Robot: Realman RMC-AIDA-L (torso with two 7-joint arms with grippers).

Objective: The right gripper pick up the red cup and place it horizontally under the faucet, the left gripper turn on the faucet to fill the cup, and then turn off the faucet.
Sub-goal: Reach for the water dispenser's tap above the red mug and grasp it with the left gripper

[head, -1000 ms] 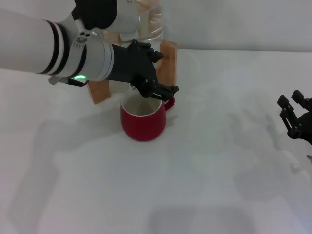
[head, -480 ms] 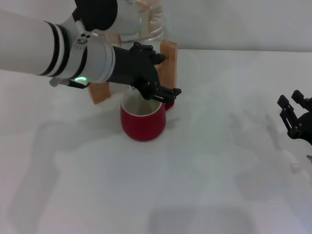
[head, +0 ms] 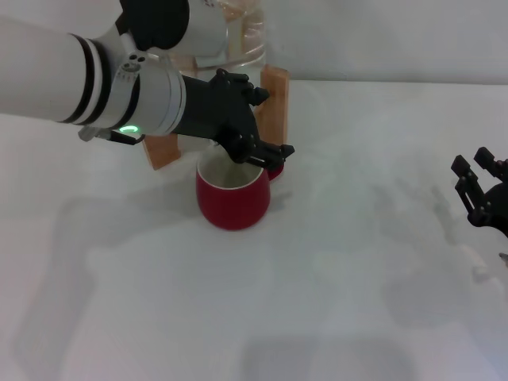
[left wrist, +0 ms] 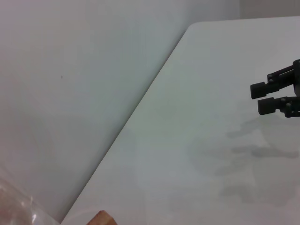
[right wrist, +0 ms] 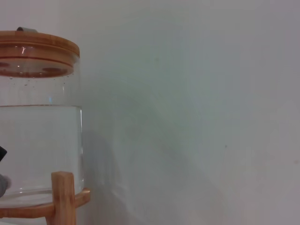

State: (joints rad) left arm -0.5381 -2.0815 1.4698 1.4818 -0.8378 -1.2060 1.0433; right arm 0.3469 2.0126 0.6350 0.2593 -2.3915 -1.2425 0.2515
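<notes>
The red cup (head: 232, 198) stands upright on the white table, just in front of the wooden stand (head: 276, 95) of the clear water jug (head: 242, 40). My left gripper (head: 274, 150) reaches over the cup's far rim with its fingers open, the tips poking out past the cup's handle side. The faucet is hidden behind this gripper's black claw. Far off at the table's right edge, my right gripper (head: 476, 189) is open and holds nothing. It also shows in the left wrist view as the right gripper (left wrist: 268, 97). The right wrist view shows the jug (right wrist: 37, 140) holding water.
The jug has a wooden lid (right wrist: 33, 47) and rests on the stand (right wrist: 62, 197) near the back wall. White table (head: 333, 302) stretches between the cup and the right gripper.
The left gripper's fingertips have shifted very slightly right and down over the cup. The cup and the right gripper have not moved.
</notes>
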